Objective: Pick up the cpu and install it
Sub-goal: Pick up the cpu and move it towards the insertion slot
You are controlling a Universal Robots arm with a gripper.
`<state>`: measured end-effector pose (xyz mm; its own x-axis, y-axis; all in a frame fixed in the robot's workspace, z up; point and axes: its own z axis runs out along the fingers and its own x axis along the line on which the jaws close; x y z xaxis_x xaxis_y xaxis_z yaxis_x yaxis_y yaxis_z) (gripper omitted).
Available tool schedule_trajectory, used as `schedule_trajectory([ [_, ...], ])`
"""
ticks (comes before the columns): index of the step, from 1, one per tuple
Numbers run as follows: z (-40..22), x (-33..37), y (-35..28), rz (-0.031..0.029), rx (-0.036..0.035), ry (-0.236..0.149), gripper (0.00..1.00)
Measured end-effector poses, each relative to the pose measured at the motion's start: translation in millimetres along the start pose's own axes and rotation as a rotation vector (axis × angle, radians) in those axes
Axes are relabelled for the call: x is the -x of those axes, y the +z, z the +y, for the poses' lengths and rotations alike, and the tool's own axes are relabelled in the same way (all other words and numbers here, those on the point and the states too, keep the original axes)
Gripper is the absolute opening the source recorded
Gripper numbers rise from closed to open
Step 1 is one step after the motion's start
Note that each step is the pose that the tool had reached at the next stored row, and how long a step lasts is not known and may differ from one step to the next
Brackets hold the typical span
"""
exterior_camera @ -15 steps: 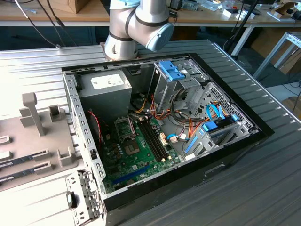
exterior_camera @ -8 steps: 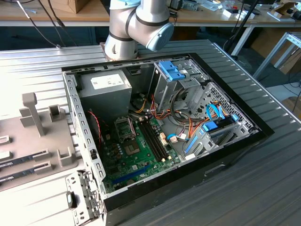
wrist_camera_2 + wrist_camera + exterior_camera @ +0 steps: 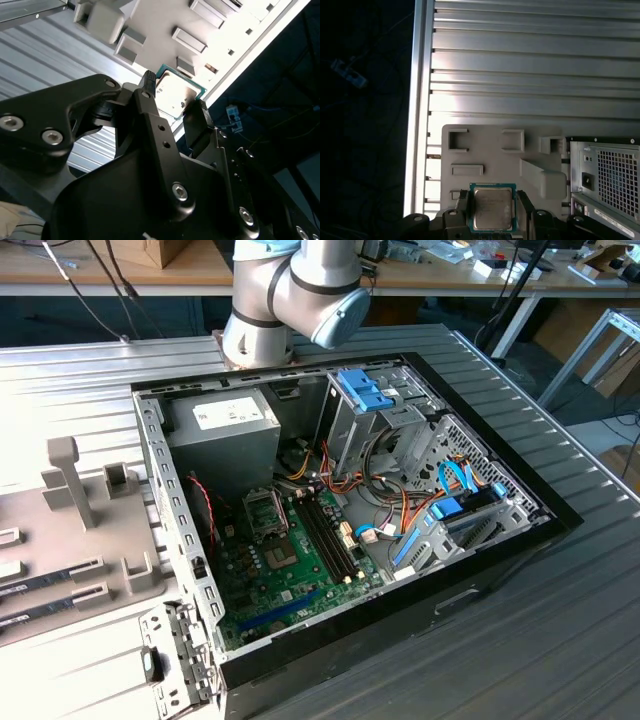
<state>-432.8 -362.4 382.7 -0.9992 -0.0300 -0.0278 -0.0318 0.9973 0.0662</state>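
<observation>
The ribbed metal tabletop (image 3: 560,640) carries an open computer case (image 3: 420,610) lying on its side. The robot arm (image 3: 290,290) rises behind the case. On the exterior view's left, just beside the case, lies a grey holding tray (image 3: 60,540) with raised posts and pockets.

Inside the case, the grey power-supply box (image 3: 222,430) sits at the far end, and the green motherboard (image 3: 270,580) lies below it. On the board, the square metal socket (image 3: 265,512) is near the power-supply box. As far as I can judge, it has no chip in it.

In both wrist views the pincer (image 3: 492,199) is clenched on the cpu (image 3: 492,212), with one black finger against each of two opposite edges. The cpu's silver top faces the first wrist camera. The cpu hangs above the grey tray (image 3: 490,150), near the tray's edge and apart from it, with the rear corner of the case to one side.

By my reading the pick-up is done: the cpu (image 3: 175,92) is off the tray and in the grip of the pincer (image 3: 172,97). The install is not yet done. The chip is over the tray, well apart from the socket, so carrying it across and seating it are both left.
</observation>
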Motion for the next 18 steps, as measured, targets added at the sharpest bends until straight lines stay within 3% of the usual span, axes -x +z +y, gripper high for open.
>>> schedule_trajectory([
  [8, -0.5, 16.4, 0.4, 0.0003, 0.0000, 0.000, 0.47],
  [18, -1.0, 32.0, 0.8, 0.0003, 0.0000, 0.000, 0.47],
])
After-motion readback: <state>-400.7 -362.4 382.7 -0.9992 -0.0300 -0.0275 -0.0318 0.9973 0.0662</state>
